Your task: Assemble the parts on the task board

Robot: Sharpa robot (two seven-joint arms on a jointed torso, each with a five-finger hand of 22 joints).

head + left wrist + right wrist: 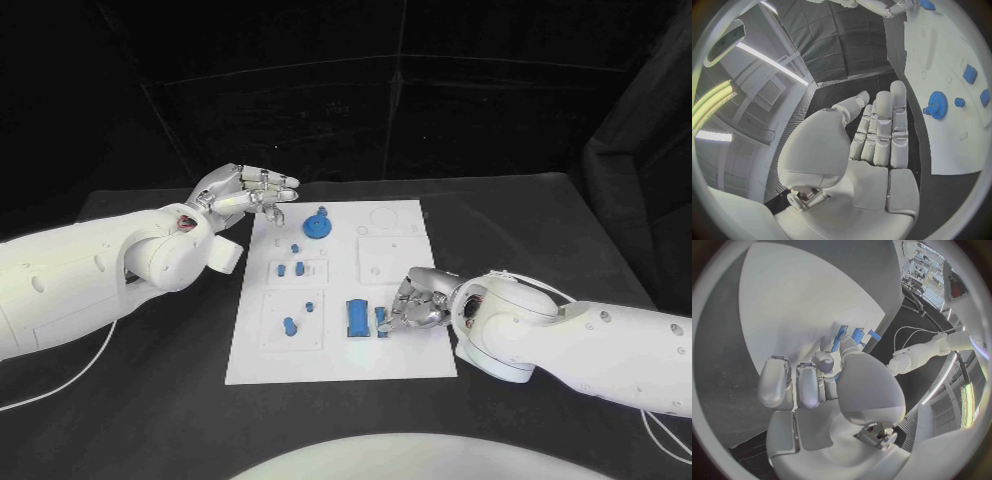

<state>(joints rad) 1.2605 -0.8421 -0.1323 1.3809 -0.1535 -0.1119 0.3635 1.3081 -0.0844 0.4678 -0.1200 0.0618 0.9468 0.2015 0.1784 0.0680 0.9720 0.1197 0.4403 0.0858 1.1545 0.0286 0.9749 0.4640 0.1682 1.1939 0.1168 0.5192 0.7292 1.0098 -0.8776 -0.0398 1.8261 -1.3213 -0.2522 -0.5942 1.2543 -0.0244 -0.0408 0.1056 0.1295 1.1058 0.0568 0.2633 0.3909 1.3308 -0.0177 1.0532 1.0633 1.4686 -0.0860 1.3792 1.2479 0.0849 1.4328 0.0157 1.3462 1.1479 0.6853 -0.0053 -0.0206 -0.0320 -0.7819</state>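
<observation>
The right hand (415, 302) has its fingers (398, 317) bent down over a small blue part (382, 320) at the near right of the task board (340, 362). They are curled, but whether they are actually gripping the piece I cannot tell, since the fingertips are hiding any contact. Just to the left of them a longer blue block (356, 317) is lying on the board, close beside the small piece. To do this step well, I judge the fingers should be closing squarely on the small part alone, keeping clear of the block so it is not being nudged out of place.

The left hand (245, 190) is hovering over the far left corner of the board, fingers apart and holding nothing. A blue gear (317, 225) is sitting near it, untouched, with smaller blue pegs (290, 268) nearer along the board on the black desk (548, 230).
</observation>
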